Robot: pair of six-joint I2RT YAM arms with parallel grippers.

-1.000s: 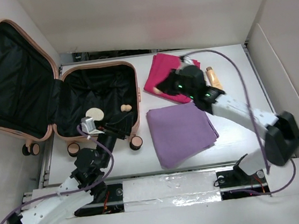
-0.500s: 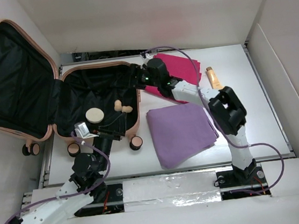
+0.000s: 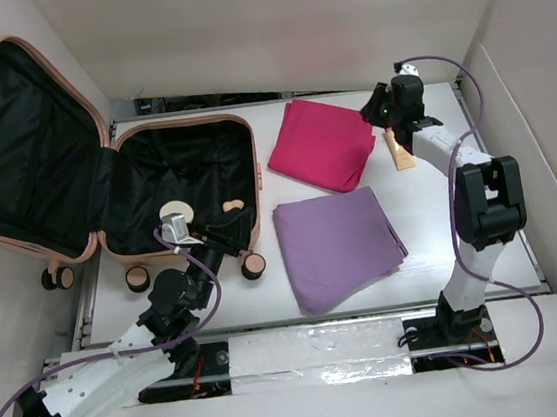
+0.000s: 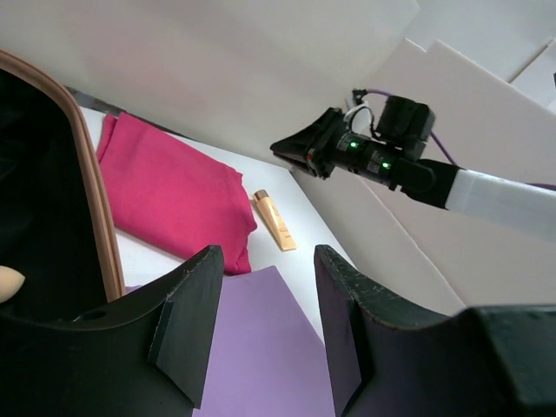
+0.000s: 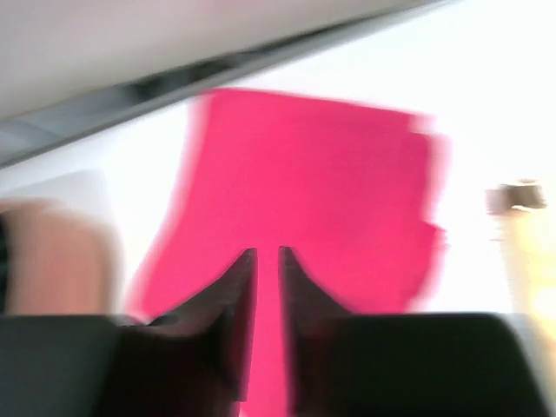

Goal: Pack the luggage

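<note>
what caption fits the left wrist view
Open left gripper facing pink cloth, purple cloth, tube and right arm

On the table [image 3: 443,240] an open suitcase [image 3: 180,125] is set at the left, with a disc [image 3: 176,209] and what may be a small lump [image 3: 228,207] lying in its base. To its right the rear cloth [image 3: 322,145] is laid behind the front cloth [image 3: 338,245]. A tube [image 3: 400,149] is placed just right of the rear cloth.

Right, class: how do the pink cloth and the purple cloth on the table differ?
The pink cloth is magenta; the purple cloth is lilac. The pink cloth lies farther back, the purple cloth nearer the front. The purple cloth looks larger than the pink cloth. Both lie folded flat outside the luggage.
</note>
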